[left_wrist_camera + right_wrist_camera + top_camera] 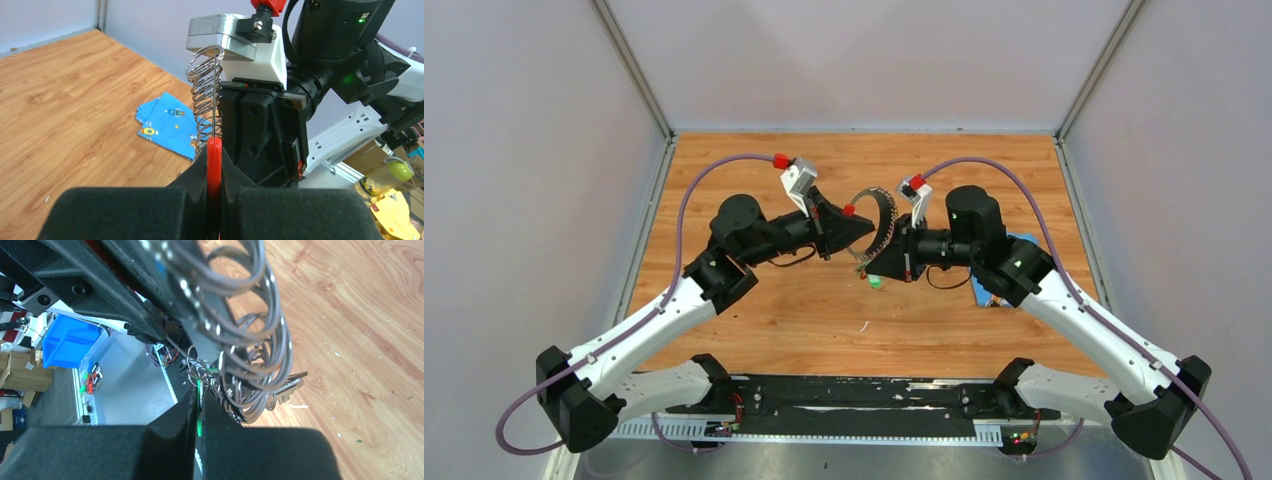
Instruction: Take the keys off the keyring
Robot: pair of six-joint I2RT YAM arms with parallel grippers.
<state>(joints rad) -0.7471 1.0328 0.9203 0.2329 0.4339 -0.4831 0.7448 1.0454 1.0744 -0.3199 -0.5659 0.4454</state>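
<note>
Left claw [215, 152] clamps the keyring [202, 100] by its red bit, steadying it midair. Right claw [197, 392] pinches a green key [199, 420], probably to pull it off.

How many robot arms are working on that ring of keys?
2. The left arm reaches in from the left, the left gripper pinching the red part of the keyring; the right arm from the right, the right gripper pinching a thin green piece beside it.

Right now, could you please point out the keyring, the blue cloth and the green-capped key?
keyring [201, 107], left wrist view, on its coiled wire loops.
blue cloth [167, 122], left wrist view, on its middle.
green-capped key [199, 407], right wrist view, on the visible strip of its green cap.
</note>
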